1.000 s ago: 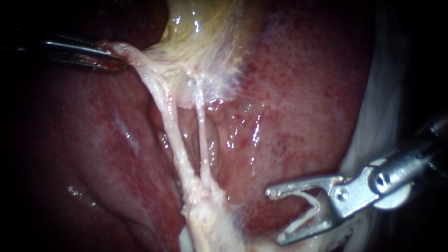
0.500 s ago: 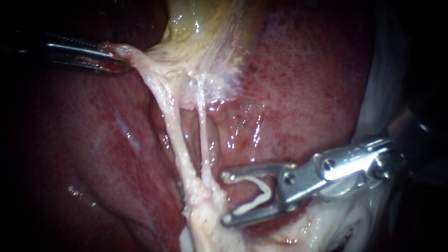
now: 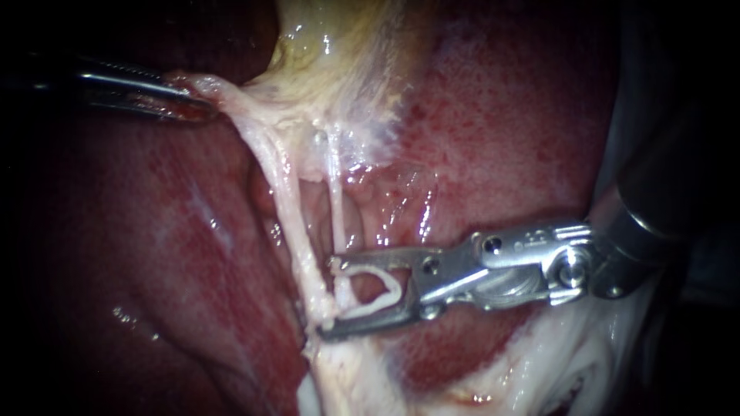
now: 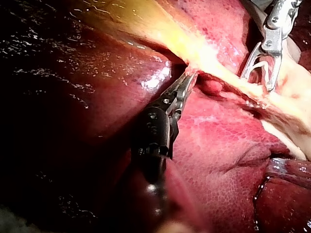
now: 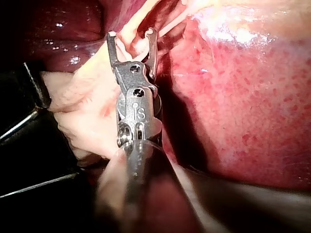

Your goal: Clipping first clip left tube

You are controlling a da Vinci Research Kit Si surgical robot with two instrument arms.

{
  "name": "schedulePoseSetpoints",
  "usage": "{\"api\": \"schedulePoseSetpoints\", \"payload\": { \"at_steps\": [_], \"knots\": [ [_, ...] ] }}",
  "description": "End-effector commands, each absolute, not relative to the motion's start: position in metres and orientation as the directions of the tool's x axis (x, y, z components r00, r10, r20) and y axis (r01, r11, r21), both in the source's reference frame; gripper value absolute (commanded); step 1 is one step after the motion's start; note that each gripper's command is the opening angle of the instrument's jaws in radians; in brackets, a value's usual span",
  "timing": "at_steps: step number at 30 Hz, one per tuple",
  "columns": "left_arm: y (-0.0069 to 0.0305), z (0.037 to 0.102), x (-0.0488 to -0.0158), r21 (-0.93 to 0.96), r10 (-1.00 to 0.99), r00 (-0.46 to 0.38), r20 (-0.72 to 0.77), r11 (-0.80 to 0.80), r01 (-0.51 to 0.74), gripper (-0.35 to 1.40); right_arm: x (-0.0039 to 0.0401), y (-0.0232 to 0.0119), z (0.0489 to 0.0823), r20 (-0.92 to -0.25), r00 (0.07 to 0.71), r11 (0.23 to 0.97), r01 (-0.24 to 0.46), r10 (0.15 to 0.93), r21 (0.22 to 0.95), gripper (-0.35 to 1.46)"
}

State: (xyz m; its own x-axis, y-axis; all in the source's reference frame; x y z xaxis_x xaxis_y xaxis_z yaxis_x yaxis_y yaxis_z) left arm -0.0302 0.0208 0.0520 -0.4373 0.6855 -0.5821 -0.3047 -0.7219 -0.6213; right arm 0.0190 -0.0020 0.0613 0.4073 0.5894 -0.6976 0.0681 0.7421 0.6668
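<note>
Everything turns on how the left tube (image 3: 289, 223) lies against the mouth of my right instrument (image 3: 327, 296). In the endoscope view the tube runs as a pale, taut band from the upper left steeply down to the lower centre, where it joins the thinner right tube (image 3: 334, 200). My right instrument's shaft comes in from the right almost level, so its end effector meets the tube's long axis nearly square on. The jaws stand wide apart, with an unclosed white clip (image 3: 395, 286) seated between them and touching both. The lower jaw's tip touches the left tube's near edge, while the upper tip sits at the thin right tube, which appears to cross the mouth. By my reading, the left tube lies just ahead of the tips, not yet inside the clip. The right wrist view shows a pale strand between the jaws, but I cannot tell which tube it is. My left instrument (image 3: 193, 102) is well apart, up near the gallbladder (image 3: 331, 54), its end effector pinched on pale tissue (image 3: 220, 86) at the tubes' upper end and holding them off the liver (image 3: 501, 139). I judge the right instrument must reach further across the left tube, and the risk is catching the right tube.
</note>
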Motion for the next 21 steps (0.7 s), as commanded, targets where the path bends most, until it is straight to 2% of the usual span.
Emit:
{"api": "schedulePoseSetpoints", "payload": {
  "at_steps": [1,11,18,21],
  "knots": [
    [0.0208,0.0520,-0.0303,-0.622,0.685,-0.437,-0.582,-0.722,-0.304,-0.35,0.0191,-0.0022,0.0617,-0.697,0.408,0.742,0.067,0.590,0.667,0.50],
    [0.0207,0.0521,-0.0303,-0.621,0.685,-0.437,-0.582,-0.722,-0.304,-0.35,0.0206,-0.0031,0.0632,-0.703,0.406,0.738,0.094,0.584,0.668,0.50],
    [0.0207,0.0521,-0.0305,-0.619,0.681,-0.439,-0.586,-0.726,-0.300,-0.35,0.0225,-0.0028,0.0633,-0.735,0.370,0.709,0.234,0.568,0.666,0.48],
    [0.0208,0.0521,-0.0305,-0.619,0.681,-0.439,-0.586,-0.726,-0.300,-0.35,0.0235,-0.0027,0.0633,-0.748,0.346,0.718,0.240,0.566,0.654,0.48]
  ]
}}
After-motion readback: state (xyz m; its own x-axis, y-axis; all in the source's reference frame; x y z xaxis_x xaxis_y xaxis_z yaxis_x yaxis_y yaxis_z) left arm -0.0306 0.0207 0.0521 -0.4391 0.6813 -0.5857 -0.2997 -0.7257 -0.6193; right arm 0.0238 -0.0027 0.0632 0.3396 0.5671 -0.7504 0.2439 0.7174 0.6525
